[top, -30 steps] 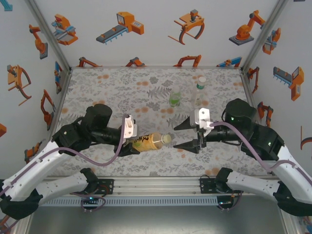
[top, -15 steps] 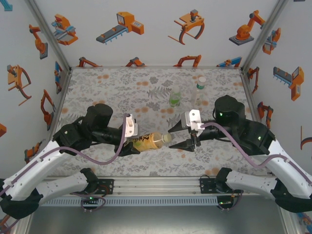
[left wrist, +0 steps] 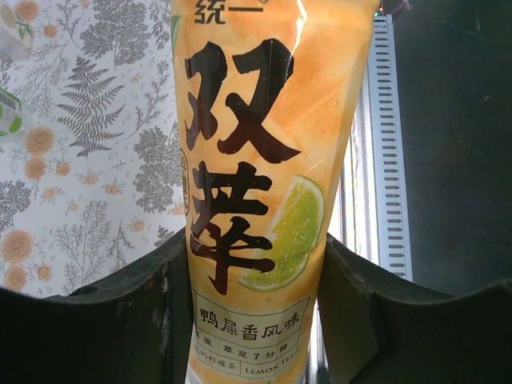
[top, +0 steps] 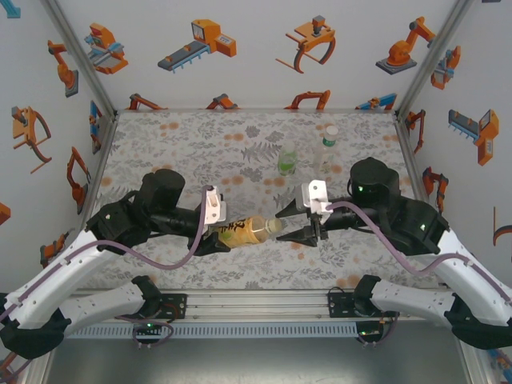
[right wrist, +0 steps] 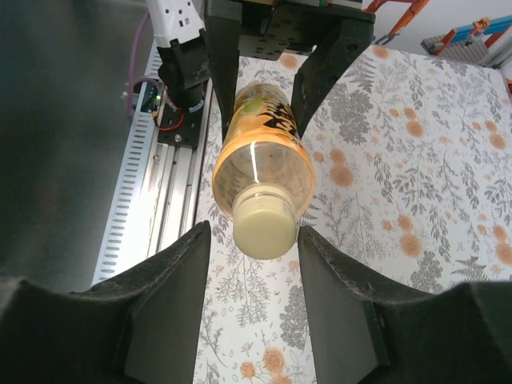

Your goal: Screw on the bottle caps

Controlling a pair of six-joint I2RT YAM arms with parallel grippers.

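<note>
The amber bottle (top: 242,232) with the yellow label lies level above the table, neck pointing right. My left gripper (top: 218,237) is shut on its labelled body (left wrist: 256,160), a finger pressed on each side. A pale yellowish cap (right wrist: 264,228) sits on its neck. My right gripper (top: 289,224) faces the bottle end-on, open, its fingers (right wrist: 172,296) flanking the cap with a small gap on the left and almost none on the right. The short green bottle (top: 286,163) and the slim clear bottle (top: 327,149) stand upright further back.
The aluminium rail (top: 256,304) with the arm bases runs along the near edge, just below the held bottle. Printed walls (top: 240,48) enclose the floral table mat (top: 200,144) on three sides.
My right gripper has moved left until its fingers flank the bottle's cap, and its jaws have narrowed. The left gripper and the bottle have stayed put.
</note>
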